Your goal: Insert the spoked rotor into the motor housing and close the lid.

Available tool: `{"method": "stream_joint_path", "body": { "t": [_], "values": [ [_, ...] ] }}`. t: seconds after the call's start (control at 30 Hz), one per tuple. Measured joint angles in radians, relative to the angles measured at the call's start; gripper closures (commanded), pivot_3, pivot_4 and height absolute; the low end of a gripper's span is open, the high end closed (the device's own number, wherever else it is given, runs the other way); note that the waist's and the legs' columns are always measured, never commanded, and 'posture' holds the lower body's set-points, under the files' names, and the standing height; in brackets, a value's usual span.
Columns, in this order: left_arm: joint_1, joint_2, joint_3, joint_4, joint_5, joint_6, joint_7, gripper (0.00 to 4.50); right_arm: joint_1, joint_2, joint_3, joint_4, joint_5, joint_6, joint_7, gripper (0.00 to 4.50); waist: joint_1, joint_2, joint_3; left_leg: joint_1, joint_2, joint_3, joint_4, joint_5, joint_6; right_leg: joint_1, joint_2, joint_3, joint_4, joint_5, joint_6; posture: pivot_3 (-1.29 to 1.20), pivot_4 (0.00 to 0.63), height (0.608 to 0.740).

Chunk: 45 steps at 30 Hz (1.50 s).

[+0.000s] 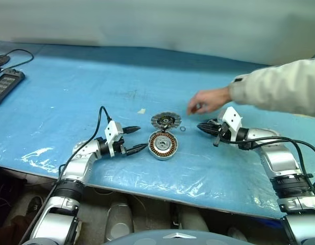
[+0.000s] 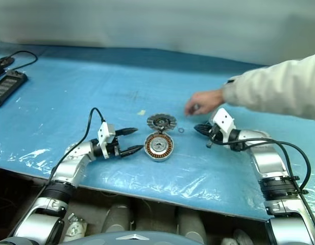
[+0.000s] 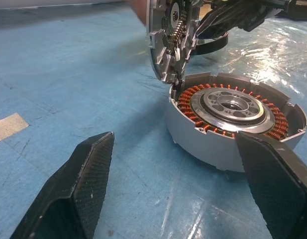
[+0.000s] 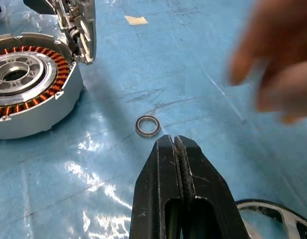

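Housing open, rotor not yet in.

My left gripper (image 1: 139, 139) waits agape left of the motor housing (image 1: 163, 145), its lid (image 1: 165, 121) tipped back; my shut right gripper (image 1: 202, 126) sits by the spoked rotor (image 4: 272, 219), under a person's hand (image 1: 207, 100).

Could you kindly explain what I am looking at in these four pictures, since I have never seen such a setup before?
This is a humanoid robot with two arms at a table under a blue plastic sheet. Two pictures come from cameras in its head, two from cameras on its wrists. The left gripper is open and empty, beside the round grey motor housing with copper windings, whose hinged lid stands open. The right gripper is shut and holds nothing. A small metal ring lies on the sheet before it, and a black-rimmed spoked rotor lies near that gripper. A person's hand reaches in from the right.
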Motion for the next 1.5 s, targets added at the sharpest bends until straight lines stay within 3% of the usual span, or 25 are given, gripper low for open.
{"method": "stream_joint_path", "body": {
  "t": [0.07,0.23,0.93,1.4,1.5],
  "values": [
    [0.000,0.002,0.000,0.000,0.002,0.000,0.001,0.41,-0.014,0.014,0.009,0.014,-0.001,0.001,-0.001,3.88,0.000,0.000,0.000,0.000,0.000,0.000,0.000,0.000,0.000,0.000,0.000,0.000,0.000,0.000,0.000,0.00,0.150,0.740],
    [0.000,0.005,0.000,0.000,0.008,0.000,0.003,0.41,-0.041,0.039,0.020,0.040,-0.007,-0.012,0.009,2.19,0.000,0.000,0.000,0.000,0.000,0.000,0.000,0.000,0.000,0.000,0.000,0.000,0.000,0.000,0.000,0.00,0.150,0.740],
    [0.010,0.008,-0.001,-0.006,0.011,0.002,0.001,0.41,-0.132,0.179,0.114,0.326,-0.116,-0.201,-0.027,2.19,-0.003,0.000,0.000,0.000,0.000,0.000,0.000,0.000,0.000,0.000,0.000,0.000,0.000,0.000,0.000,0.00,0.150,0.740],
    [0.023,0.009,-0.002,-0.018,0.012,0.003,0.000,0.41,-0.146,0.187,0.112,0.372,-0.125,-0.246,-0.030,2.19,-0.002,0.000,0.000,0.000,0.000,0.000,0.000,0.000,0.000,0.000,0.000,0.000,0.000,0.000,0.000,0.00,0.150,0.740],
    [0.023,0.009,-0.002,-0.018,0.013,0.003,0.000,0.41,-0.154,0.186,0.112,0.388,-0.127,-0.249,-0.035,2.80,-0.002,0.000,0.000,0.000,0.000,0.000,0.000,0.000,0.000,0.000,0.000,0.000,0.000,0.000,0.000,0.00,0.150,0.740]
  ]
}}
